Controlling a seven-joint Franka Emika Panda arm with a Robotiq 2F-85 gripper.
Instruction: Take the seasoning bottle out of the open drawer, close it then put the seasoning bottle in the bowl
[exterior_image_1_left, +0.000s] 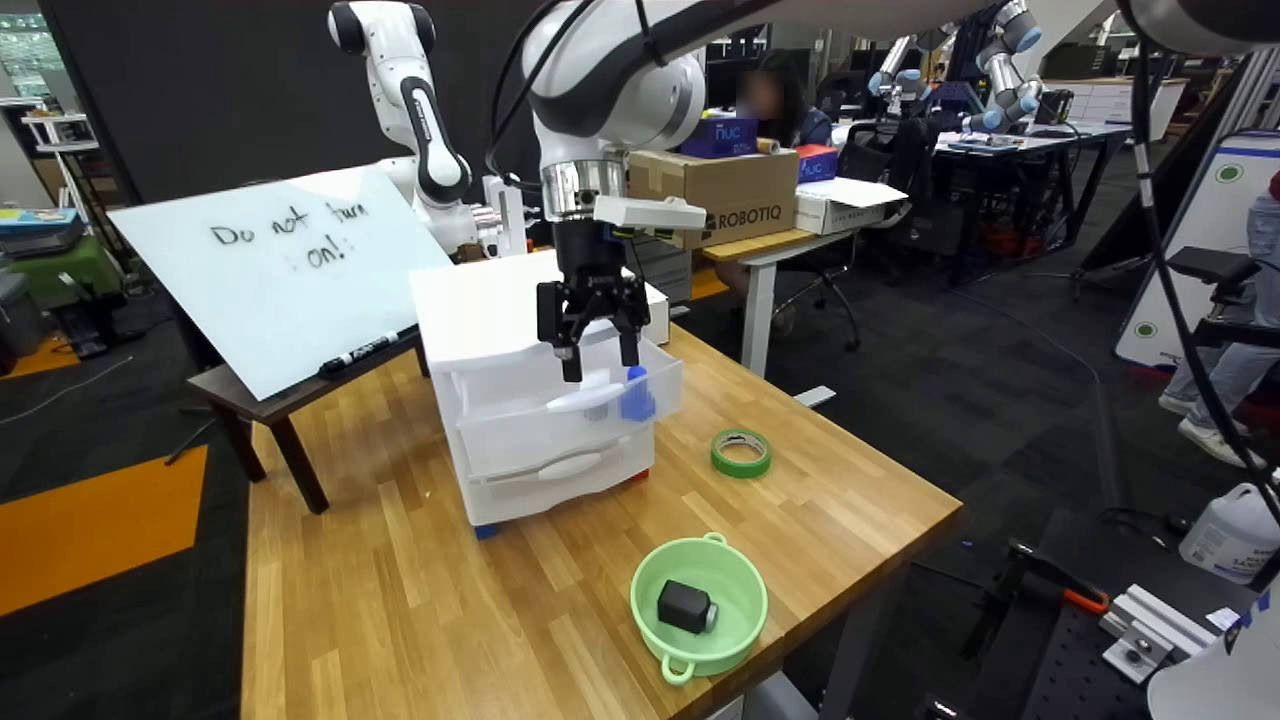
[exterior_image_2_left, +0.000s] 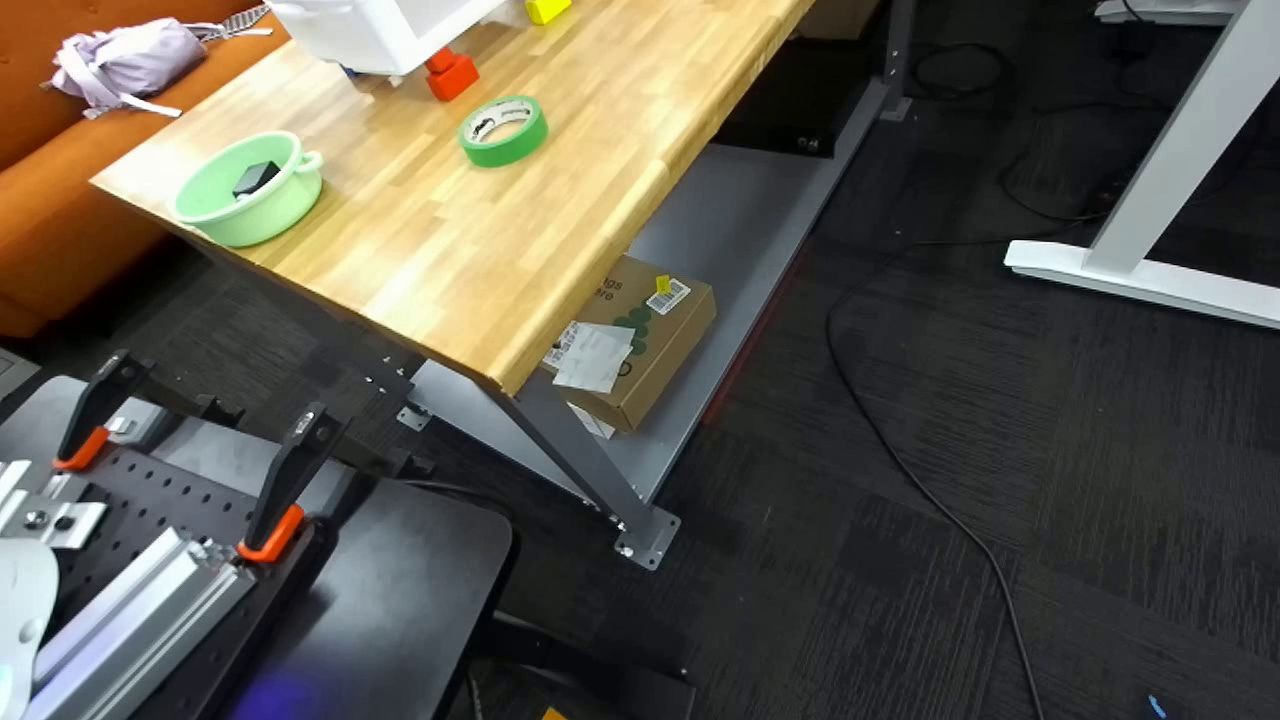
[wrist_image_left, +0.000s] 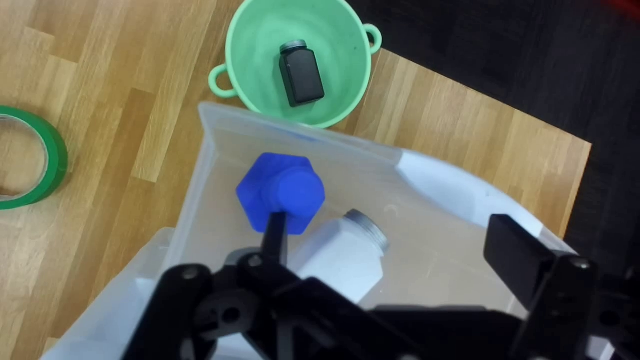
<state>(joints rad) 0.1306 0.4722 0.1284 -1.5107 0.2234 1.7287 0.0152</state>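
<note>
The seasoning bottle (wrist_image_left: 345, 255) is white with a grey lid and lies on its side in the open drawer (wrist_image_left: 430, 265). It shows dimly in an exterior view (exterior_image_1_left: 597, 380). A separate blue hexagonal piece (wrist_image_left: 295, 192) stands beside it. The translucent drawer (exterior_image_1_left: 520, 430) is pulled out of the white chest above a shut drawer. The light-green bowl (exterior_image_1_left: 735, 600) holds a small black bottle (exterior_image_1_left: 684, 607); the bowl also shows in the wrist view (wrist_image_left: 345, 60) and the other exterior view (exterior_image_2_left: 265, 220). My gripper (exterior_image_1_left: 600, 362) is open and empty above the drawer; its left finger partly hides the bottle and blue piece.
A green tape roll (exterior_image_1_left: 741, 470) lies on the wooden table near chest and bowl. Red blocks (exterior_image_2_left: 452, 78) sit at the chest's base, with a yellow block (exterior_image_2_left: 546, 10) behind. A whiteboard (exterior_image_1_left: 280, 260) leans beside the chest. The bowl is near the table edge.
</note>
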